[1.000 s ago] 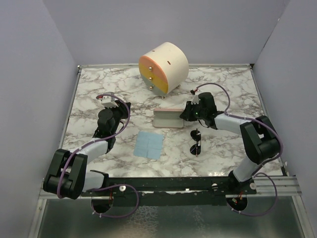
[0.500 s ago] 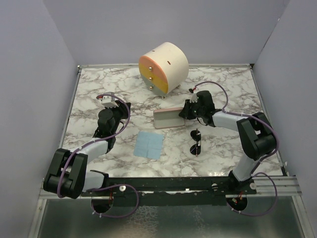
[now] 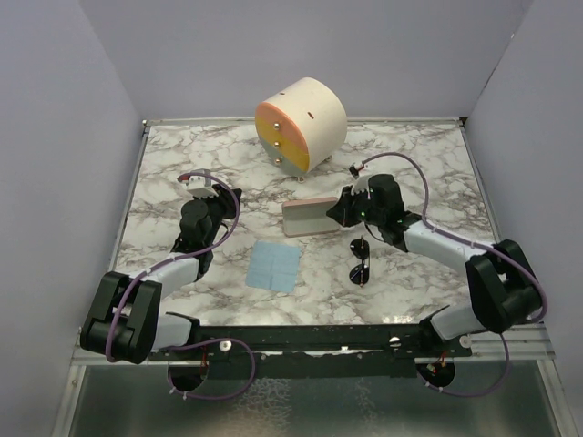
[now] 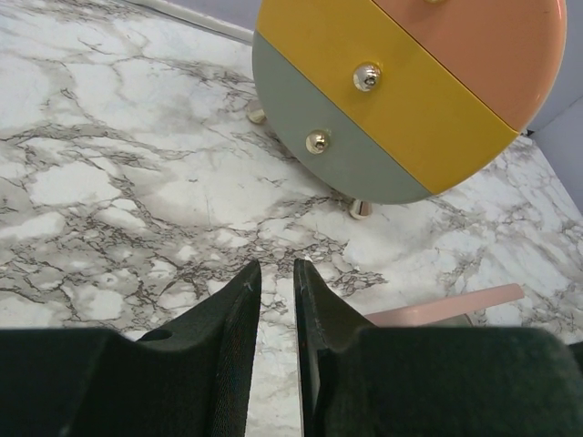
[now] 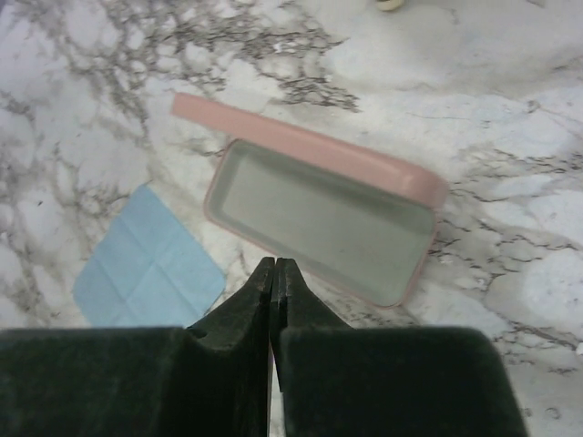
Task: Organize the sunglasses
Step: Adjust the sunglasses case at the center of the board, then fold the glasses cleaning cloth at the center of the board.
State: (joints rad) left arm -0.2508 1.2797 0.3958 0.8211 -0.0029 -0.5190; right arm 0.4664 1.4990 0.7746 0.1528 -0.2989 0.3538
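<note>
The sunglasses lie folded on the marble table, right of centre, with round black lenses. They show only in the top view. Just beyond them the pink case lies open, its grey-green inside bare. My right gripper is shut and empty, hovering at the case's near edge, by its right end in the top view. My left gripper sits at the left of the table, jaws a narrow gap apart with nothing between them, pointing toward the drawer unit.
A round drawer unit with pink, yellow and grey-green fronts stands at the back centre. A light blue cloth lies flat in front of the case, left of the sunglasses. Walls enclose the table on three sides.
My right gripper's jaws have closed fully, and that arm's elbow has swung out to the right. The left arm, case, cloth and sunglasses have stayed put.
</note>
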